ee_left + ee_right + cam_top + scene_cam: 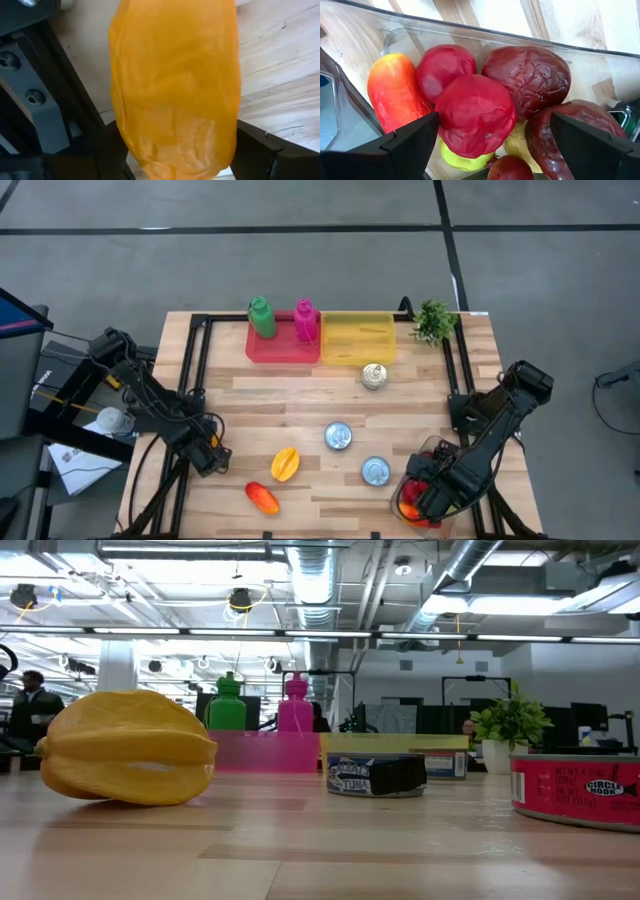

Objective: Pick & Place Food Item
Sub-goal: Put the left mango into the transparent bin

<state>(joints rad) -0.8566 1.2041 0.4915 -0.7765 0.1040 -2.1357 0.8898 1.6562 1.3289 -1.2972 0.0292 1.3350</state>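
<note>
Orange fruit (175, 95) clasped in left tool (175, 150), right tool (495, 145) wide.

Three cans (338, 436) and two fruits (285, 464) lie mid-table.

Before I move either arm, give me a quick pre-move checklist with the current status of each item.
1. Orange item at the left gripper: ok, it fills that wrist view.
2. Left hold on it secure: cannot tell.
3. Right gripper over the bin, jaws open: ok.
4. Red fruit lined up between the right jaws: ok.
5. Cans clear of both arms: ok.
</note>
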